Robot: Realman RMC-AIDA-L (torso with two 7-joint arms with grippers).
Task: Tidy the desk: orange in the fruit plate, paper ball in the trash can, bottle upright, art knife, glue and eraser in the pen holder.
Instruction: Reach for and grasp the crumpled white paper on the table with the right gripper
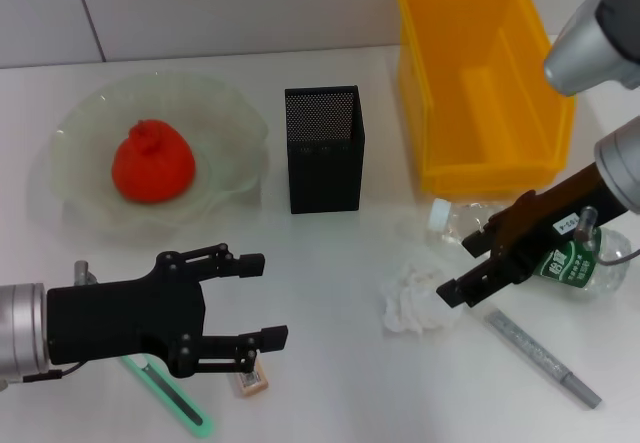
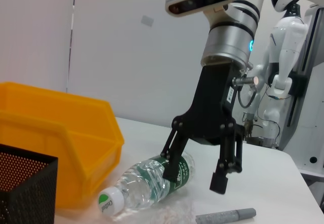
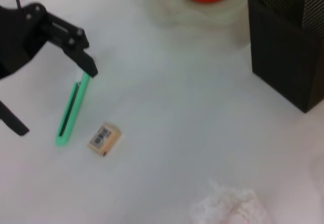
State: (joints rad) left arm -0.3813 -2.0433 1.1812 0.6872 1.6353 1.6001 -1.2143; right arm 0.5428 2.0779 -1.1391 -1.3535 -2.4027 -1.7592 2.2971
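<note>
A: The orange (image 1: 152,164) already sits in the fruit plate (image 1: 225,113). The left end effector (image 1: 256,300), spread wide, hovers by the art knife (image 1: 165,391) and eraser (image 1: 250,378).
B: Farther right, the right end effector (image 1: 463,269) hangs released over the paper ball (image 1: 418,301), beside the lying bottle (image 1: 540,245). Likely next: descend, clench the paper, carry it to the trash can (image 1: 484,168).

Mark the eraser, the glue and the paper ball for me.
eraser (image 3: 104,138), right wrist view, on its barcode label.
glue (image 1: 541,356), head view, middle of the grey stick.
paper ball (image 1: 413,300), head view, centre of the crumpled wad.
</note>
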